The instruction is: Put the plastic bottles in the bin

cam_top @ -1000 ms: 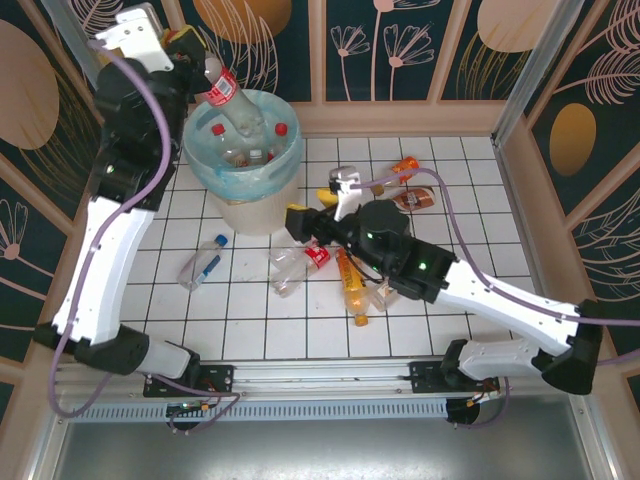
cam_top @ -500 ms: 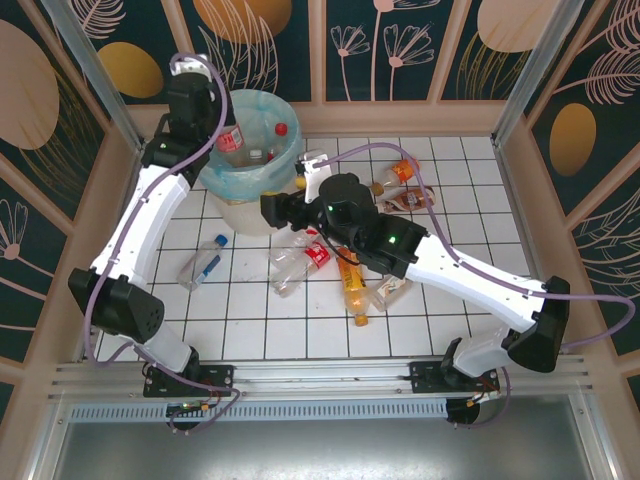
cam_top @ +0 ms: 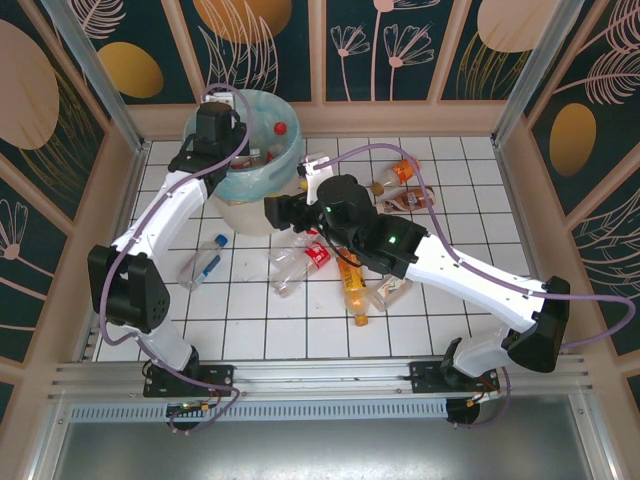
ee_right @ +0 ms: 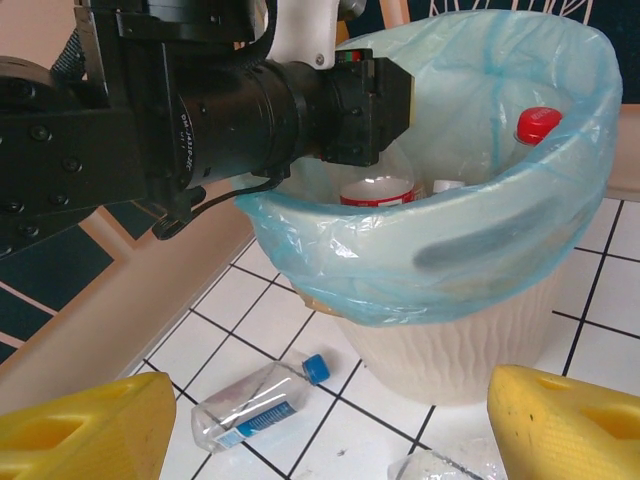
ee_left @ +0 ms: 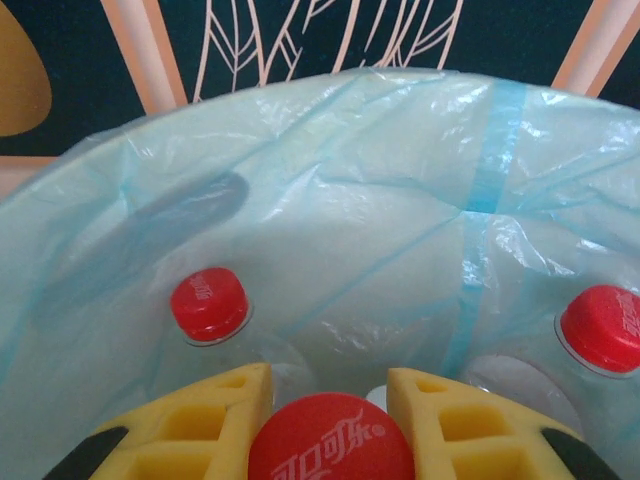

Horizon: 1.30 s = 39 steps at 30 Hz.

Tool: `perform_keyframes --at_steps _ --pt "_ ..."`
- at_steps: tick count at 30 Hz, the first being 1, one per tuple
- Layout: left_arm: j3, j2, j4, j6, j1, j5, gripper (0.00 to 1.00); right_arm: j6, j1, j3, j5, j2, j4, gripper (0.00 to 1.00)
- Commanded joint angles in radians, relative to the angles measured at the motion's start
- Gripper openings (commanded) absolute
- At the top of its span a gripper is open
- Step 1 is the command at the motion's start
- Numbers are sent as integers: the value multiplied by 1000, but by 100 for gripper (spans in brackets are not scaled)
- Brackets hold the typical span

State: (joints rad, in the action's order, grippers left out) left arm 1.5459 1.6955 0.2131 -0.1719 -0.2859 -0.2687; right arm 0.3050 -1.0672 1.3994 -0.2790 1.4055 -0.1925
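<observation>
My right pincer is opened wide. Its two yellow fingers stand at the lower corners of the right wrist view, far from each other. Nothing is between them and they touch nothing. From above, this pincer is high over the white tiled table, just beside the near wall of the bin.

On the tiles, left of this pincer, lies a clear blue-capped bottle on its side, near the foot of the bin. More plastic bottles lie under my right arm: a clear bottle with red label and an orange bottle.

Farther away, my left pincer hangs over the mouth of the bin, inside the rim of the blue-green bag. Its yellow fingers are narrowly apart and closed against a red-capped bottle, whose cap sits between them. In the right wrist view, the red label of this bottle shows below the rim of the bag.

Deeper in the bin are two other red caps, one to the left and one at the right edge.
</observation>
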Motion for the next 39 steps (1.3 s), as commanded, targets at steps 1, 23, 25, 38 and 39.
perform_keyframes --at_steps 1,23,25,38,39 --pt "13 -11 -27 16 8 11 33 11 9 1 -34 -20 -13 82" --pt "150 -32 55 44 14 17 36 31 10 -29 -29 -20 7 83" --pt "250 36 138 37 33 18 26 34 10 -28 -25 -20 4 83" --pt "489 270 441 -43 83 92 12 52 12 -52 -25 -33 -22 83" --pt "476 269 441 -42 82 93 12 54 12 -53 -24 -32 -21 83"
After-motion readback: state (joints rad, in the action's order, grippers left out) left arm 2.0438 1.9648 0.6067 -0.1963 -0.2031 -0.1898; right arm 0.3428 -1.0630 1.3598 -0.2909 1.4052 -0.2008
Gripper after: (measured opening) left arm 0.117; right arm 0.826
